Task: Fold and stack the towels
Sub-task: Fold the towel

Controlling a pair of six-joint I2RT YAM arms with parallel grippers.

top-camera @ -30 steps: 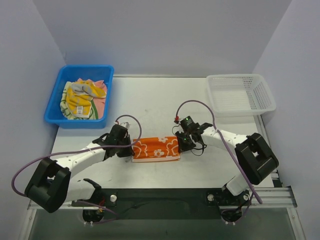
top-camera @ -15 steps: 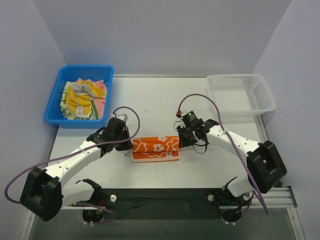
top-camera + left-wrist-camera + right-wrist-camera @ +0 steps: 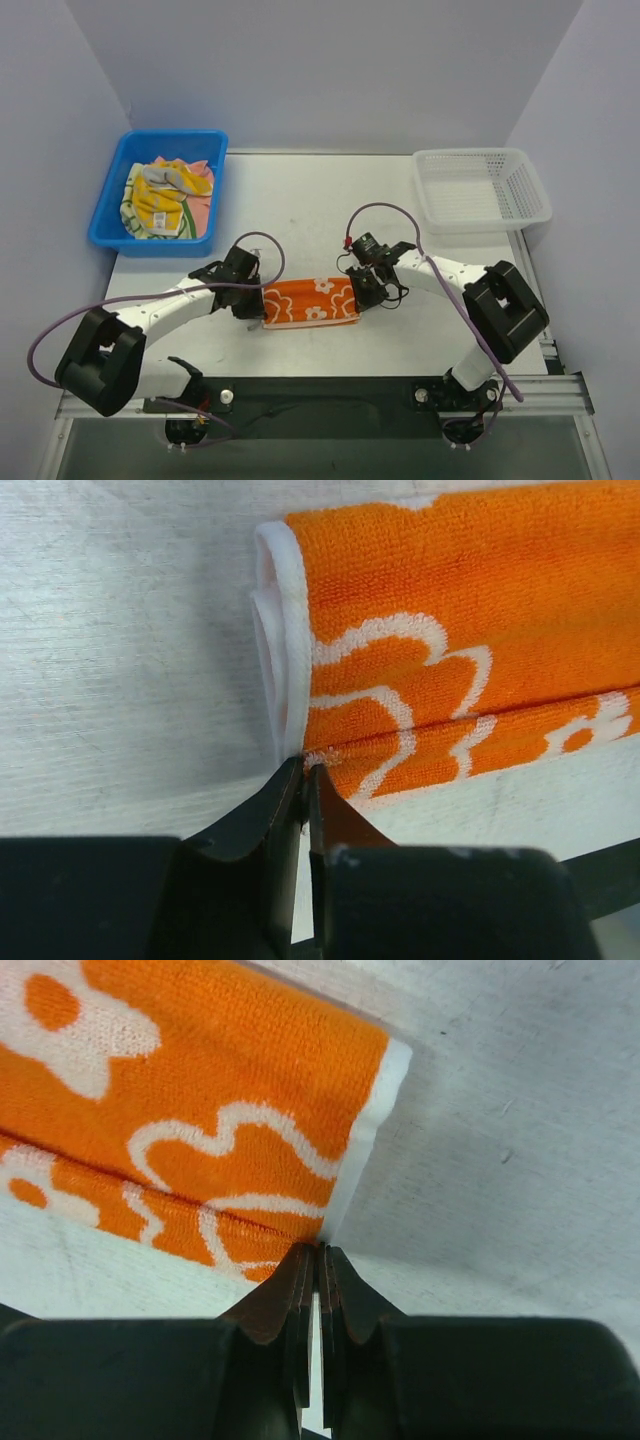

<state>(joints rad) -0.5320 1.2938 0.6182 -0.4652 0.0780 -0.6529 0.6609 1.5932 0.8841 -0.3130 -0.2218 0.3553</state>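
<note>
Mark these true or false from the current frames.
1. The orange towel lies folded on the table, with the left gripper at one end and the right gripper at the other. True.
2. The blue bin holds nothing. False: a heap of towels lies in it.
3. The right gripper's jaws stand wide open. False: they are shut, with the tips at the corner of the towel's right end.
4. The white basket stands at the table's far right corner. True.
</note>
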